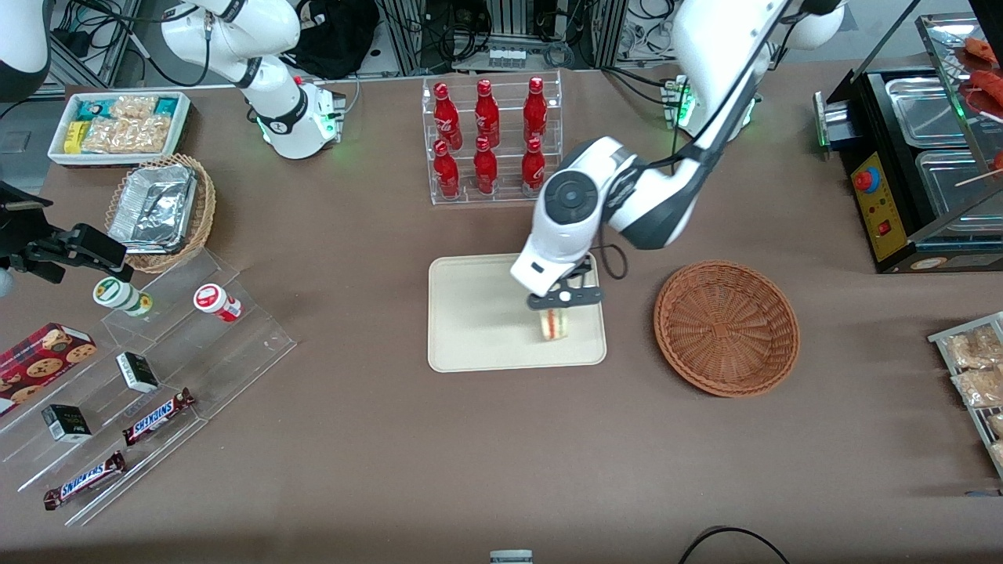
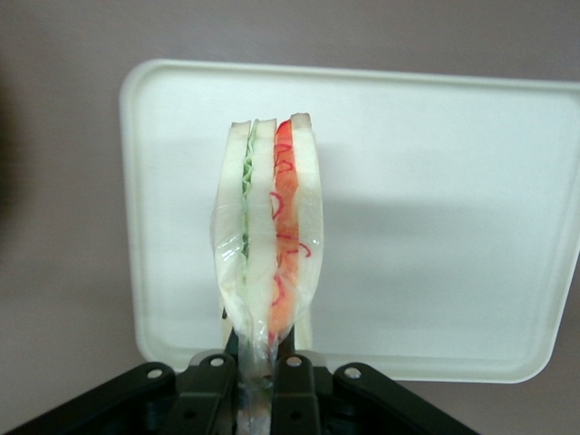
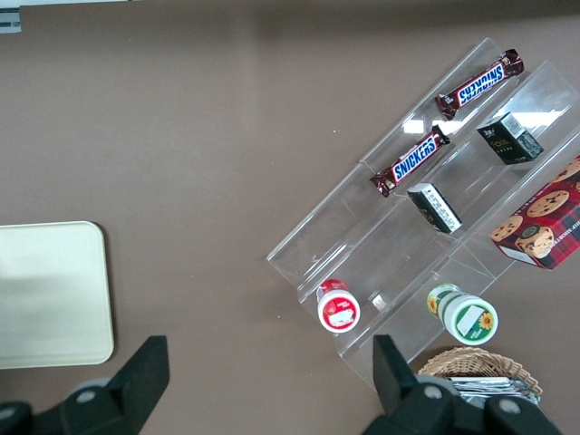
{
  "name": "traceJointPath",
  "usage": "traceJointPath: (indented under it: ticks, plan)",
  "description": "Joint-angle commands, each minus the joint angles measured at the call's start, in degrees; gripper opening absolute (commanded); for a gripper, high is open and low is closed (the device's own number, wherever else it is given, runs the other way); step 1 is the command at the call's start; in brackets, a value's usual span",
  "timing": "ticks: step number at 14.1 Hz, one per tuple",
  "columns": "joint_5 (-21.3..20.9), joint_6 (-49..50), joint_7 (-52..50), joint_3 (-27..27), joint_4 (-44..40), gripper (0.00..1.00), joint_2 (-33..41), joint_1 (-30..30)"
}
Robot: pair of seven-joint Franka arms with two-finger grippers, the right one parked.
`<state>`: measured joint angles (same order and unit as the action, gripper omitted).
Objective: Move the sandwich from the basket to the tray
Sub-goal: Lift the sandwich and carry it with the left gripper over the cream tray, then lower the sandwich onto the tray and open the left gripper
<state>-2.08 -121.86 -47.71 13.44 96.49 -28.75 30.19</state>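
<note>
Gripper [image 1: 558,308] over tray [image 1: 478,329], fingers [image 2: 294,385] clamped on sandwich [image 2: 269,236]. Sandwich held edge-on directly below the fingers, above tray surface. Basket [image 1: 726,327] empty, beside tray, toward working arm's end.

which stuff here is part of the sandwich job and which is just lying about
Part of the job:
- cream triangular sandwich, clamped in the left arm's pincer above the tray
- flat cream rectangular tray
- round reddish-brown wicker basket, empty

Lying about:
- red bottles in clear rack
- Snickers bars
- tan basket of foil containers
</note>
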Motion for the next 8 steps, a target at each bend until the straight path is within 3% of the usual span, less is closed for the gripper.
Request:
traceJointPath:
  ticks: [1, 8]
  plan:
    - [-0.56, -2.41, -0.19, -0.78, -2.27, 0.1, -3.23, 2.58]
    - [-0.55, -6.9, -1.5, -0.79, -2.18, 0.13, -7.54, 5.31]
